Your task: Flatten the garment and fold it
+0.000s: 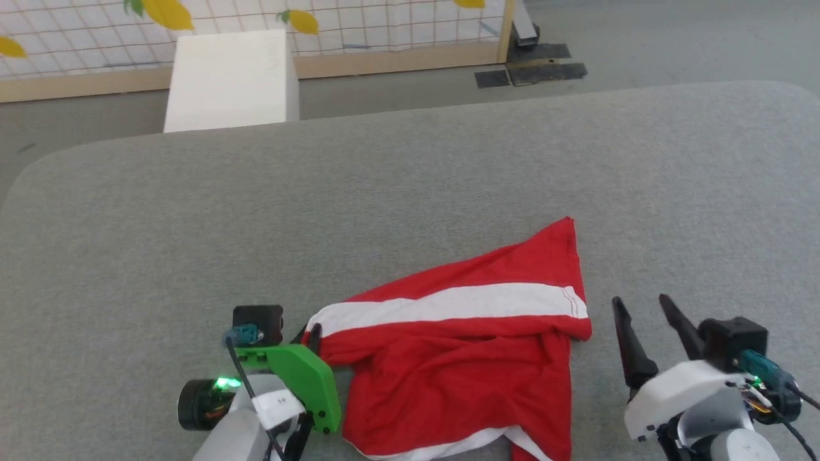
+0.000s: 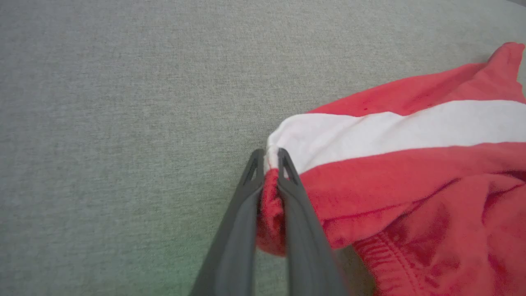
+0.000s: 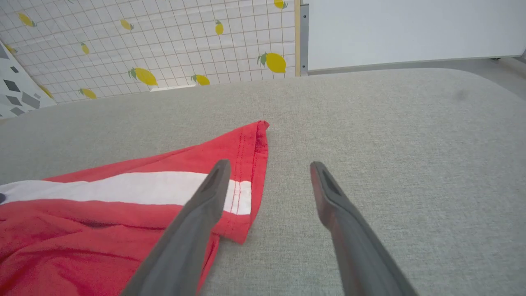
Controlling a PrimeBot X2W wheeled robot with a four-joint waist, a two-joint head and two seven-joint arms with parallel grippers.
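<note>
One pair of red shorts [image 1: 448, 358] on one grey table [image 1: 410, 166]; left gripper [image 2: 270, 155] pinches their edge, right gripper [image 3: 270, 165] gapes empty alongside

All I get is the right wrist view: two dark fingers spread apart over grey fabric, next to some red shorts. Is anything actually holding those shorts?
Observer: Yes. The left wrist view shows the left gripper shut on the shorts, pinching the end of the white stripe.
Operator: Close to where I'm looking?
Observer: No. In the head view that pinch is at the stripe's far end from the right gripper.
Operator: Are the shorts flat?
Observer: Not yet. The head view shows the nearer half rumpled, with white hem trim along its near edge.
</note>
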